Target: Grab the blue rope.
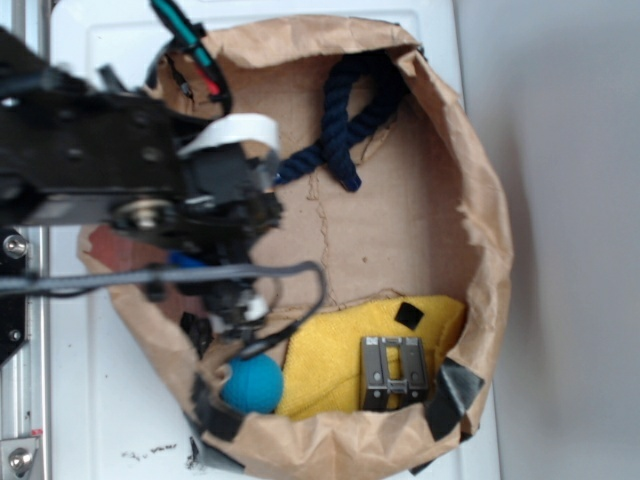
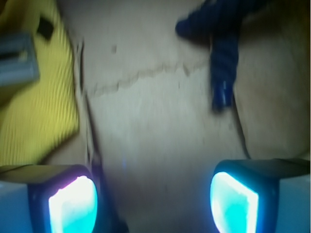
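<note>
the gripper (image 2: 153, 201) hangs with its jaws spread and empty above bare brown paper, while the blue rope (image 2: 221, 68) lies ahead by the paper bag's (image 1: 480, 180) far wall, so it should probably straddle one strand squarely before closing.

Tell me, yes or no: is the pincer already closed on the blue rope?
No. In the wrist view the pincer is open over bare cardboard, with the blue rope lying well ahead of it.

A white tabletop (image 1: 110, 410) meets a plain pale grey surface (image 1: 560, 240) on the right, evenly lit.
</note>
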You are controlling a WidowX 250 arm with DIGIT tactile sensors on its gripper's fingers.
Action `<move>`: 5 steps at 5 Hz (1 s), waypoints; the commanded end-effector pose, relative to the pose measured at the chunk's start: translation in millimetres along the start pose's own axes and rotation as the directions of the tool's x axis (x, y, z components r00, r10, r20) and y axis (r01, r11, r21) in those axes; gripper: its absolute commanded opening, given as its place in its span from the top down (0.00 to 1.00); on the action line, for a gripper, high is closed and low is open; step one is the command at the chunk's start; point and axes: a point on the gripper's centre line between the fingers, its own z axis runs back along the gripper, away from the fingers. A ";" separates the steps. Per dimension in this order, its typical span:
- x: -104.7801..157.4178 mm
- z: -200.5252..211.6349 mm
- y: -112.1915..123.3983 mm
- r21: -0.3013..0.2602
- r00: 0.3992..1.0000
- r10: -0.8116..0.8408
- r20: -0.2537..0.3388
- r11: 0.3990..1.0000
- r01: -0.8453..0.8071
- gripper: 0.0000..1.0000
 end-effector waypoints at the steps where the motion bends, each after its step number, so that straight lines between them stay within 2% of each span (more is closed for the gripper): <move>1: 19.9 -13.2 5.9 0.034 0.997 -0.047 0.066 0.998 0.045 0.00; 3: 44.0 -25.2 14.5 0.101 0.995 -0.014 0.097 0.995 0.004 0.00; 5: 57.4 -31.5 25.6 0.133 0.994 -0.013 0.110 0.991 -0.001 0.00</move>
